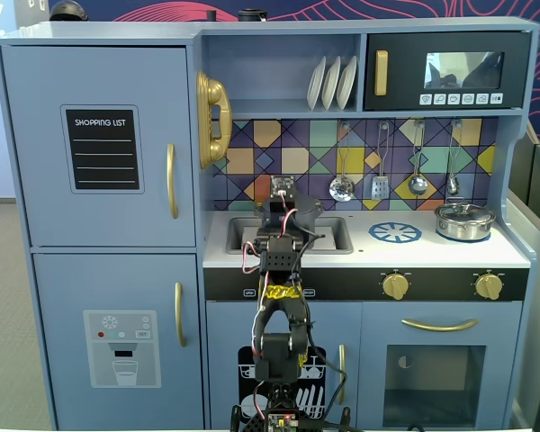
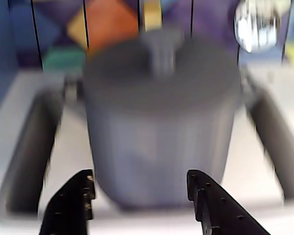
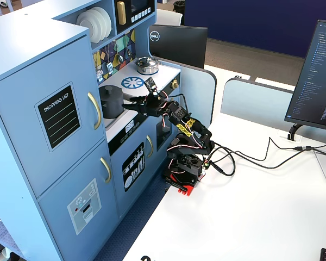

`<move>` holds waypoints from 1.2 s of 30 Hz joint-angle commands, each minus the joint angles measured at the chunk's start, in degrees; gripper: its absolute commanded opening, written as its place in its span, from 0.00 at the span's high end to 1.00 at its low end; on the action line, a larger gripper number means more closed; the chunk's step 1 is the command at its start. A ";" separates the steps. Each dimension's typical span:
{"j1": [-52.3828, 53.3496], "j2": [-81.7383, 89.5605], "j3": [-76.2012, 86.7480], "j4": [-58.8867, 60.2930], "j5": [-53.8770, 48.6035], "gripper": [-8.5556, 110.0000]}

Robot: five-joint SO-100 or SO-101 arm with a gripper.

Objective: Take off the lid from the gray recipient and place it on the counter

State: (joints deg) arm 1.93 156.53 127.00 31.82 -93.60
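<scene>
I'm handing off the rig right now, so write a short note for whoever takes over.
End effector: open, empty, just in front of the gray pot.
Gray pot: standing in the sink, lid on it.
Counter: carries the steel pot.
Done: approach only.
Left: grip the lid's knob, lift the lid, place it on the counter.

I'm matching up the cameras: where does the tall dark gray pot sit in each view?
A fixed view, front-on: partly visible, mostly hidden behind the arm at the sink.
Wrist view: tall matte dark gray pot fills the centre, lid on.
A fixed view, side-on: gray pot centre-left in the sink.
Shared landmark: white sink.
</scene>
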 commanded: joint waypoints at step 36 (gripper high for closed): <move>2.11 -35.24 -19.60 -28.83 -1.85 0.80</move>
State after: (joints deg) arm 3.25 122.34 112.50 5.10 -94.83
